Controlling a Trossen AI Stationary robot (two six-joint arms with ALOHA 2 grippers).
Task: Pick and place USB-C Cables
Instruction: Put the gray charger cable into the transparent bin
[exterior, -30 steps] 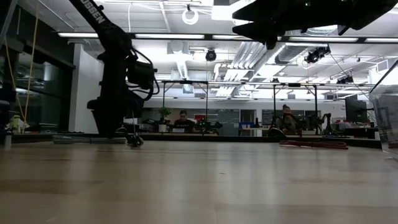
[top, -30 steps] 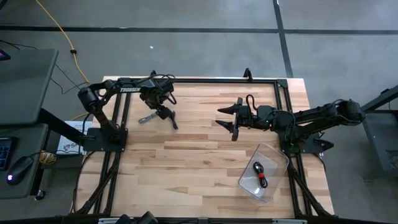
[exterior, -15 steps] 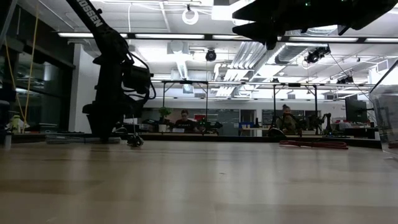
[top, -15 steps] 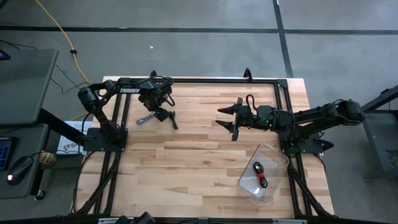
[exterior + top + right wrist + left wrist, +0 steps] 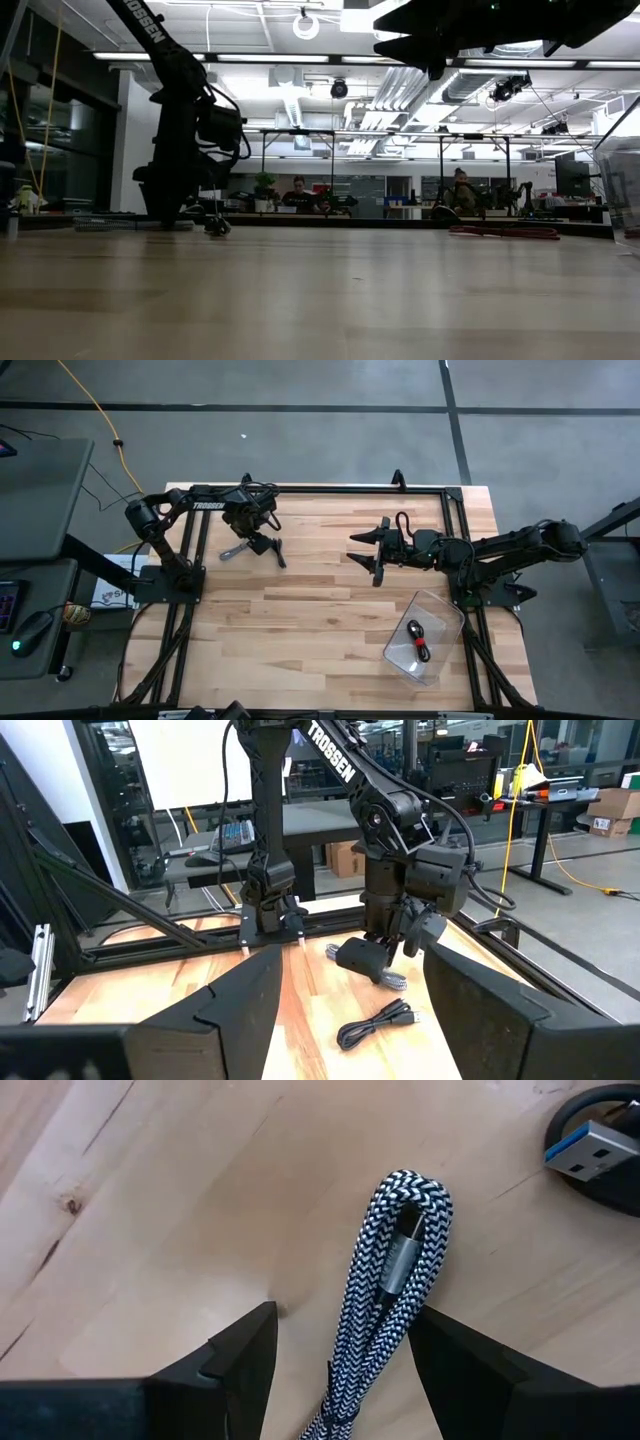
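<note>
**Operator:** What is changing at the left gripper [image 5: 342, 1320]?

**Technician:** Over the past second the left arm has been settling lower at the far-left area of the pale butcher-block wooden table [image 5: 300, 620]. For the last half second it is holding position. The jaws are standing spread and released, straddling the silver-grey braided USB-C cable [image 5: 395, 1270], which is lying flat on the wood between the fingers [image 5: 245, 1355]. Nothing is being gripped yet.

**Operator:** What is this indicating for the task?

**Technician:** Judging by the alignment, the approach is finishing and a closing move is pending. The woven sleeve is looking coarse and folded into a narrow loop, so the pads are likely getting good purchase.

**Operator:** What are the other items doing?

**Technician:** A smooth black rubber-sheathed cable [image 5: 375, 1020] is resting just beside the left gripper. A black-and-red cable [image 5: 418, 640] is already sitting inside the clear plastic rectangular bin [image 5: 443, 615] at the near right. The right gripper [image 5: 360, 548] is hovering unchanged above mid-table, jaws parted and empty.
</note>
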